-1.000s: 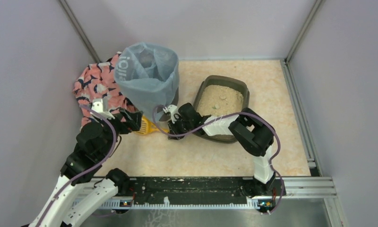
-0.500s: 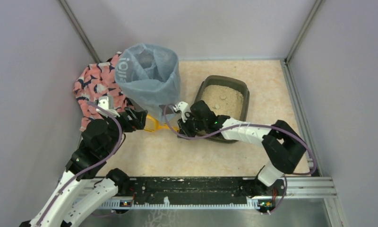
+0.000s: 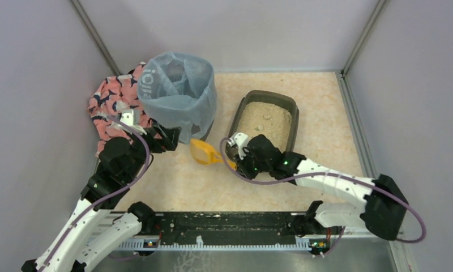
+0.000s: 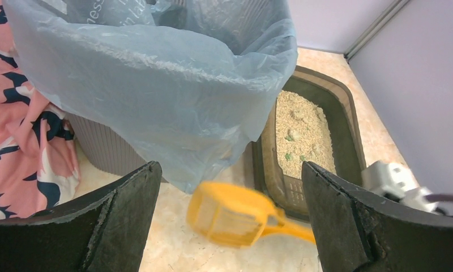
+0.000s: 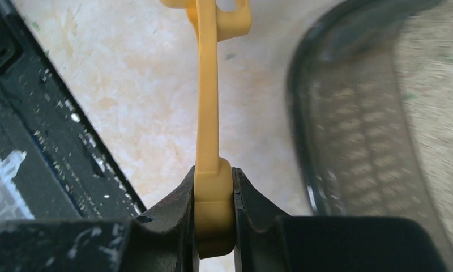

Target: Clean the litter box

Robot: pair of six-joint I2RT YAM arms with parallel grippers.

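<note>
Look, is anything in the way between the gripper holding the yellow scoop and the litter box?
No, nothing visible. The right gripper, shut on the yellow scoop handle, sits just beside the litter box at its near left corner, with only floor between them. The blue-bagged bin stands off to the left.

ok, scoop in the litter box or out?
Out. The yellow scoop is left of the litter box; right gripper jaws shut on its handle.

Grainy beige litter [image 3: 265,122] in a translucent plastic litter box [image 3: 268,93], a smooth yellow plastic scoop [image 3: 202,152], a crinkled film bin bag [image 3: 176,105], printed cloth [image 3: 108,99] and a matt mottled counter [image 3: 326,130].
</note>
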